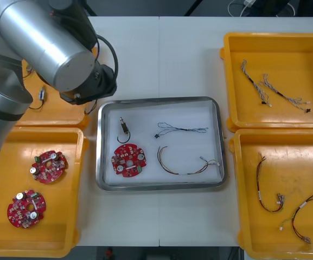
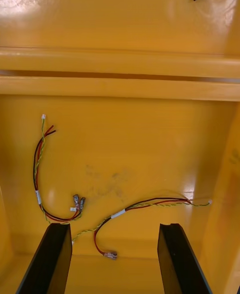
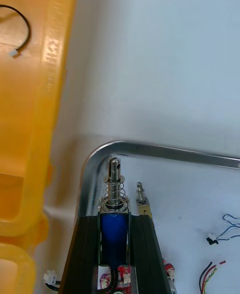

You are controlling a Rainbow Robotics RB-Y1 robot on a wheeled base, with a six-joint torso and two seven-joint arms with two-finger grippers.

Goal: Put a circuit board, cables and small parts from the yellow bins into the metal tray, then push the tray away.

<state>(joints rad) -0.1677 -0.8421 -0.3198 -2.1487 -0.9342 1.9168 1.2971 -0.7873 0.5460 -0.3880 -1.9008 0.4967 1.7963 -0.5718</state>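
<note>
Now our left end effector (image 3: 114, 221) is clamped on a small metal part (image 3: 114, 194), blue-bodied with a spring and pin at its tip, the black fingers apart by just its width. We hold it over the far left corner of the metal tray (image 3: 165, 150), just beside a second small metal part (image 3: 142, 203) lying on the white floor. We also see in the tray a round red circuit board (image 1: 128, 161), a blue and white cable (image 1: 183, 129) and a red and yellow cable (image 1: 180, 173). Our right end effector (image 2: 114, 230) hangs wide open and empty over the near right yellow bin (image 2: 150, 138), above two red and yellow cables (image 2: 40, 174) there.
</note>
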